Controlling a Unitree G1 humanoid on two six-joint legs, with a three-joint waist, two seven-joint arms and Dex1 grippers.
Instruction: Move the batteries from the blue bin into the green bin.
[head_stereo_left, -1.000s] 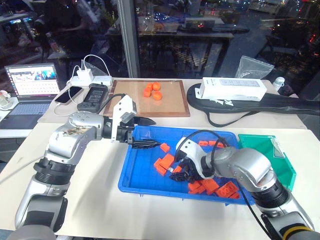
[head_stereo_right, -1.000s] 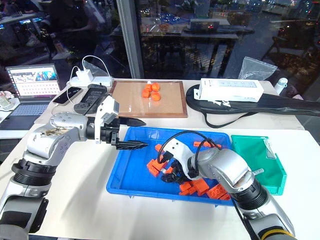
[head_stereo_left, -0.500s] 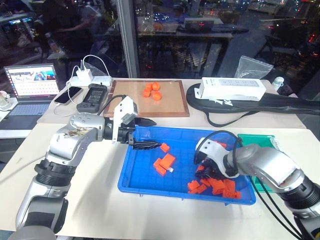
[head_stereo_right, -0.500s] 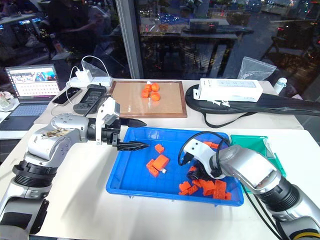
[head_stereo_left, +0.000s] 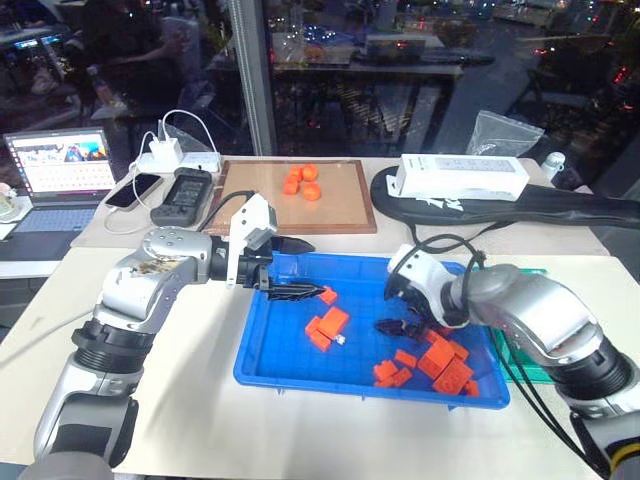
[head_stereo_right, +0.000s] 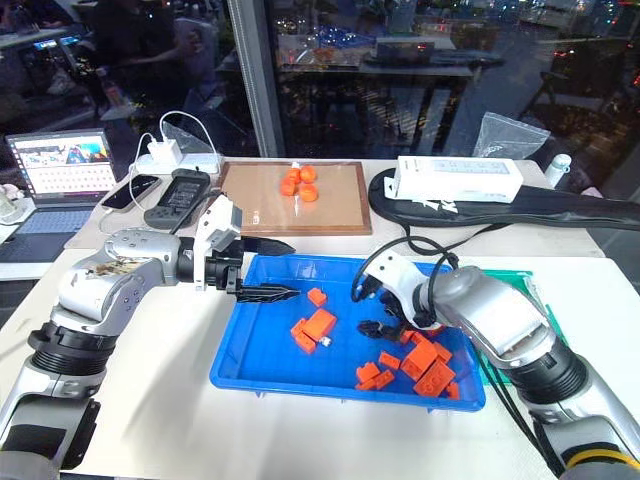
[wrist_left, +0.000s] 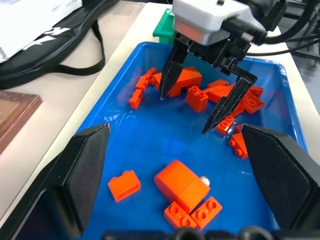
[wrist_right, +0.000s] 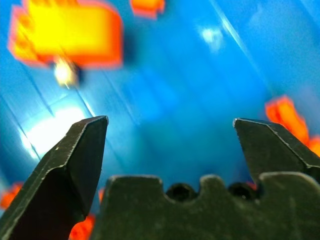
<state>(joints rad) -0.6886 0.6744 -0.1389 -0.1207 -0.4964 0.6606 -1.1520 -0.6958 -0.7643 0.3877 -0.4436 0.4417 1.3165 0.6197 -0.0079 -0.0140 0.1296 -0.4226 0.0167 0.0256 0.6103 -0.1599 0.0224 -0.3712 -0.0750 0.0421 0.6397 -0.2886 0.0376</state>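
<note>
Right gripper (wrist_left: 205, 95) hangs over the blue bin (head_stereo_left: 270, 365), fingers spread wide, nothing between them. It sits above the heap of orange blocks (head_stereo_left: 435, 360) at the bin's right end, tips angled down toward the bin floor, wrist bent, forearm coming in across the bin's right side.

Left gripper (head_stereo_left: 295, 292) hovers high over the bin's far-left part, fingers wide apart and empty in its wrist view, pointing roughly level across the bin toward the other arm.

One battery (wrist_left: 203, 178) is visible: a small silvery end poking out beside the big orange block (wrist_left: 181, 184) in the bin's middle-left, touching that block. Any others in the bin can't be made out.

Green bin (head_stereo_left: 520, 345) sits just past the blue bin's right rim, mostly hidden behind the right arm.

Handling judgement: the battery looks rigid, light and smooth, round, so likely to roll or slip. Best pinched across its middle, fingers either side of the barrel, after clearing it from the block it leans on.
</note>
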